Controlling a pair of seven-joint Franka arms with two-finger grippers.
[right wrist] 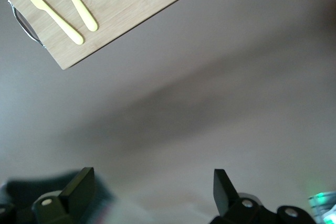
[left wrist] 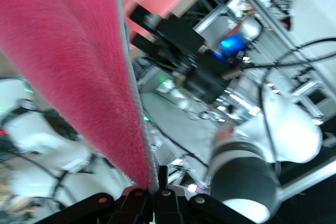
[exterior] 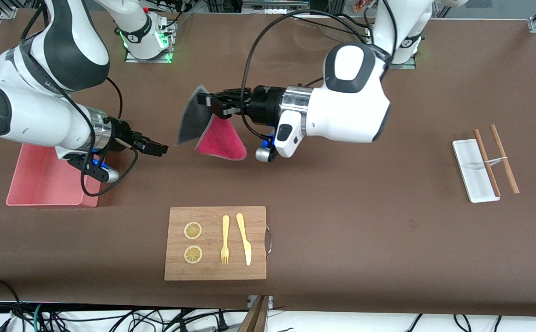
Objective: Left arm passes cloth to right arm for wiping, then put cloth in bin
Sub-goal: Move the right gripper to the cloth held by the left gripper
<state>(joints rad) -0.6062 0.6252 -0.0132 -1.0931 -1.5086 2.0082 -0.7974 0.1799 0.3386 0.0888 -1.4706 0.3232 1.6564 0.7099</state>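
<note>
Left hand (exterior: 203, 98) pinching dangling cloth (exterior: 221, 140)

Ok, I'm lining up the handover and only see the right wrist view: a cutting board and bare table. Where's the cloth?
Observer: The left gripper is shut on one edge of the cloth, which hangs in the air over the middle of the table.
Operator: How does my gripper stand to it?
Observer: The right gripper is open and hovers beside the cloth, toward the right arm's end of the table, not touching it.
Operator: And the bin?
Observer: The bin sits on the table at the right arm's end, partly hidden under that arm.
</note>
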